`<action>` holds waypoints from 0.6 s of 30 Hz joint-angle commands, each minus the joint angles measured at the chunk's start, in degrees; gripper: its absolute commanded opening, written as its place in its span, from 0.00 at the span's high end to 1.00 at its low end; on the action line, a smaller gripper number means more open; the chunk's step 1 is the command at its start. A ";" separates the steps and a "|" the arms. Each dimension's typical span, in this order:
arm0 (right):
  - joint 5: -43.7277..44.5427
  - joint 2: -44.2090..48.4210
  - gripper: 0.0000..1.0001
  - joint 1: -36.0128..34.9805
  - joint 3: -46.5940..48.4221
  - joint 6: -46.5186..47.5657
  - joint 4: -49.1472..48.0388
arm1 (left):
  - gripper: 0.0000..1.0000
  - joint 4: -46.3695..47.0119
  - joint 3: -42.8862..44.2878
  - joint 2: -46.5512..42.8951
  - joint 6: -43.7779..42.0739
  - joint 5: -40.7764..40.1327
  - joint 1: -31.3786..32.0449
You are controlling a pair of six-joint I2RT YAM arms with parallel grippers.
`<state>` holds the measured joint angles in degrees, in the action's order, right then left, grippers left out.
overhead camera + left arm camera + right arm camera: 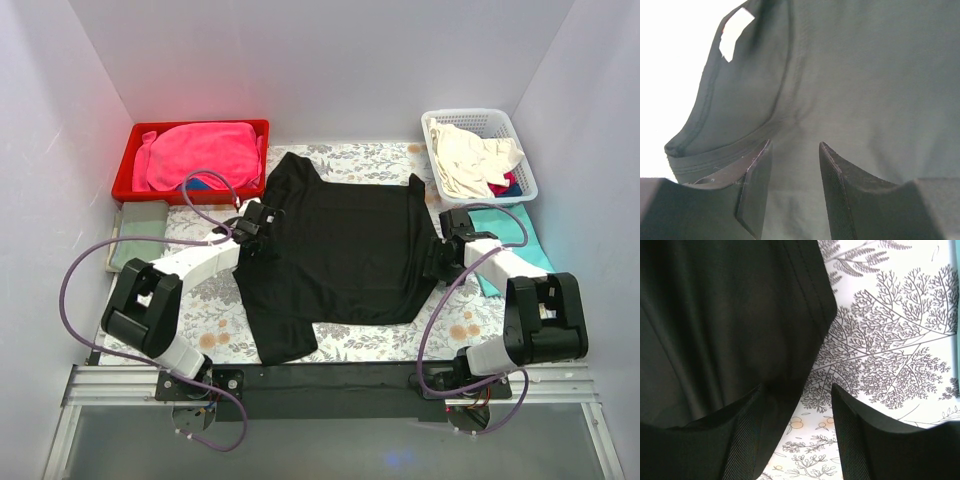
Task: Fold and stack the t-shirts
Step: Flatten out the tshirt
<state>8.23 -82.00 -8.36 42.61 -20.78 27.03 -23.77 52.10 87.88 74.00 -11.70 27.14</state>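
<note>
The large black t-shirt [345, 245] lies spread flat on the floral tablecloth, one sleeve toward the back, one toward the front. My left gripper [258, 226] is open over its left edge; the left wrist view shows the jaws [795, 145] apart above the fabric just below the collar [715, 125] with its white tag [735, 32]. My right gripper [441, 252] is open at the shirt's right edge; in the right wrist view [797, 387] one finger is over the black hem [740, 330], the other over bare cloth. The teal t-shirt [505, 235] lies at the right under my right arm.
A red tray [130, 185] with a pink cloth [200, 150] stands at the back left. A white basket [525, 165] with cream and red cloths stands at the back right. A folded grey-green cloth [140, 240] lies at the left. White walls close three sides.
</note>
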 commanded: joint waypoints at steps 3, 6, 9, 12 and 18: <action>6.08 -2.99 0.41 -2.01 4.41 0.38 4.25 | 0.62 -6.55 1.42 6.68 2.29 -3.85 0.20; 9.59 -4.05 0.41 -2.54 5.55 0.21 7.42 | 0.63 -7.25 1.95 8.71 2.99 -3.76 0.20; 13.55 -4.05 0.42 -2.45 6.43 -1.02 12.43 | 0.63 -8.05 3.36 10.21 3.35 -4.46 0.20; 18.11 -1.86 0.43 -2.54 5.38 -1.99 16.21 | 0.63 -8.92 5.03 11.26 3.08 -5.43 0.20; 18.39 -0.79 0.43 -2.45 6.26 -4.80 20.34 | 0.63 -12.87 7.58 12.58 4.22 -9.46 0.11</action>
<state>23.24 -83.61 -10.85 47.37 -23.14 42.54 -32.10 59.35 98.61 76.99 -16.67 27.57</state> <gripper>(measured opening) 0.569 0.369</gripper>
